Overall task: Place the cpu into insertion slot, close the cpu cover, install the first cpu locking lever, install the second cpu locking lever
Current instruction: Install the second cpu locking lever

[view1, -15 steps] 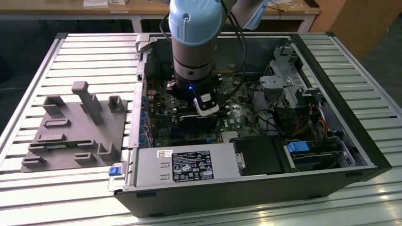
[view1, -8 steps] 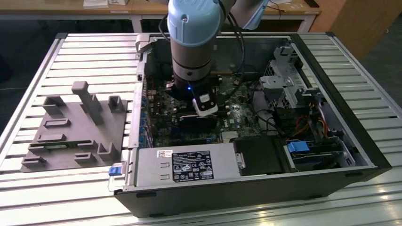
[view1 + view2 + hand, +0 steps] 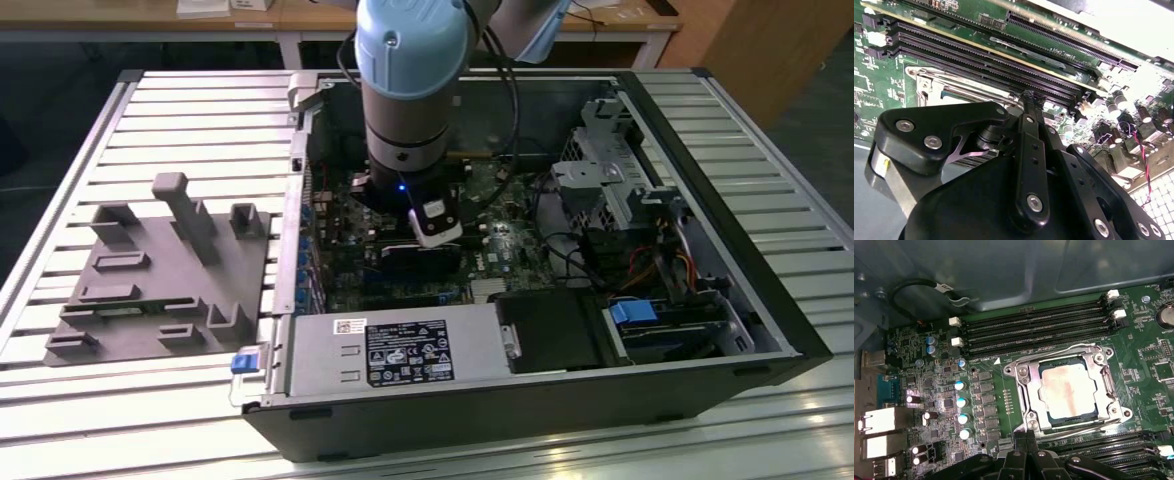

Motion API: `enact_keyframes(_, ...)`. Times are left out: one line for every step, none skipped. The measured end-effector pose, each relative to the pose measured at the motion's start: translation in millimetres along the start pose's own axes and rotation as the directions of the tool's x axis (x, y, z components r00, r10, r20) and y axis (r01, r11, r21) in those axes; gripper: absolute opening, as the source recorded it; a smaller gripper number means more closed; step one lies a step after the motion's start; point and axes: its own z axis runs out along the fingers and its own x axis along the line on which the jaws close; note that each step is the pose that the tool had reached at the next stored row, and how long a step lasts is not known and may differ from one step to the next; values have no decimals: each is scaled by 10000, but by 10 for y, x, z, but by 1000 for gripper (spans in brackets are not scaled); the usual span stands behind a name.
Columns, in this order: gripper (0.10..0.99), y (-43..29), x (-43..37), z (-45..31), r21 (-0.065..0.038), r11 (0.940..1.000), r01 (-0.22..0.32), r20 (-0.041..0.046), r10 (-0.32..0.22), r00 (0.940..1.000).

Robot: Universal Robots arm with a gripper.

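- Cpu [image 3: 1070, 392] lies flat in the slot [image 3: 1046, 407] on the motherboard [image 3: 999, 390] inside the open case [image 3: 747, 300], which lies on the slatted table [image 3: 174, 130]; its dull silver top shows through the window of the cover [image 3: 1026, 387]
- Cover is down around the chip, so placing and closing look done; judging by this, the work now is on the levers
- Lever [image 3: 1064, 431] runs along the socket edge nearest the hand [image 3: 1026, 440], just beside the fingertips; a second thin rod follows the far edge by the memory slots [image 3: 1034, 325]
- Hand hangs low over the board just off that near socket edge, its two fingers pressed close together with nothing seen between them
- To do this well, I judge the tips should push the lever down and sideways under its hook, keeping clear of the cover and the capacitors [image 3: 961, 402] close by
- Hard to tell: whether either lever is already hooked, and whether the tips touch the rod or hover over it
- In the second wrist view the hand's black body [image 3: 1004, 190] hides most of the socket; in the exterior view the arm [image 3: 407, 100] covers it
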Motion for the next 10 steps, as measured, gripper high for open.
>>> enact_keyframes(102,0,1,1,2,10000,1,-1,-1,10000)
enact_keyframes(102,0,2,2,2,10000,0,-1,0,10000)
enact_keyframes(102,0,4,4,1,10000,0,0,0,10000)
enact_keyframes(102,-1,6,6,0,10000,0,0,0,10000)
enact_keyframes(102,-2,9,8,0,10000,0,0,0,10000)
enact_keyframes(102,-3,12,10,1,10000,0,0,0,10000)
enact_keyframes(102,-3,15,12,1,10000,0,0,0,10000)
enact_keyframes(102,-4,19,14,1,10000,0,0,0,10000)
enact_keyframes(102,-5,23,17,0,10000,0,0,0,10000)
enact_keyframes(102,-6,26,19,1,10000,0,0,0,10000)
